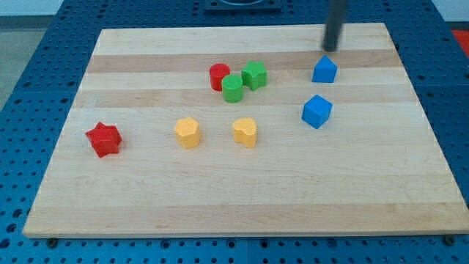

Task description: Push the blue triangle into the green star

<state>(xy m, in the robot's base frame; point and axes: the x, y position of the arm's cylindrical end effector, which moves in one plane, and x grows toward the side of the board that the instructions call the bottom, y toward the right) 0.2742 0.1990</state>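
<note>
Here my tip [331,48] stands near the view's top right, just above the blue triangle [325,70] and not quite touching it, as far as I can tell. It is a bare rod, so there is nothing to spread or pinch, and it holds nothing. The green star [255,75] lies well to the view's left of the triangle, at about the same height, touching a green cylinder [232,89] beside a red cylinder [219,76].

To push well, I judge the tip should first swing round to the triangle's right side, then drive straight left through its middle. An off-centre contact would likely spin the block and send it astray. The blue cube [317,111] sits below the path and should stay clear.
</note>
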